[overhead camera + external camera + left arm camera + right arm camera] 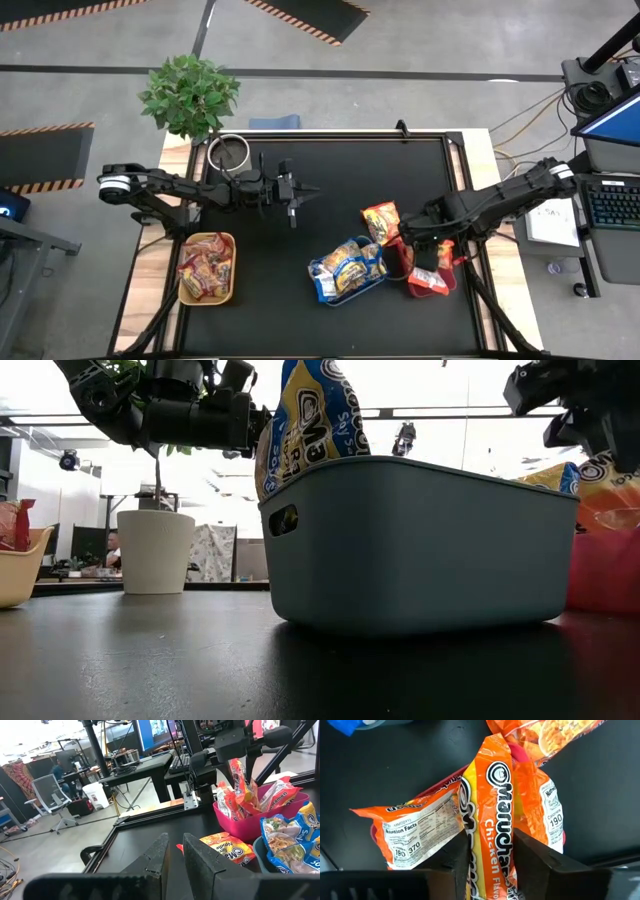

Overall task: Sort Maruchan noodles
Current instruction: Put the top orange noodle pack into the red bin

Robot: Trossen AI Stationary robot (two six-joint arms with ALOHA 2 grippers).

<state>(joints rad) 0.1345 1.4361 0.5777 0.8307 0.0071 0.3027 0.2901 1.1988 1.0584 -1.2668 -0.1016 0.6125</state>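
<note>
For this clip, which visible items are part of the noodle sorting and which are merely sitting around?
Part of the job:
- orange crinkly Maruchan packet between the right gripper fingers
- blue-and-yellow packets in the blue tray
- orange packets in the red tray
- red packets in the yellow tray

Lying about:
- potted green plant
- round white pot the plant stands in

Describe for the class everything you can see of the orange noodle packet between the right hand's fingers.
The orange noodle packet is glossy, crinkly plastic, printed "Maruchan" and "Chicken Flavor" in white and dark letters. It stands on edge, pinched between the right hand fingers, directly over the pink tray at the table's right. Other orange packets with nutrition labels crowd against it on both sides.
</note>
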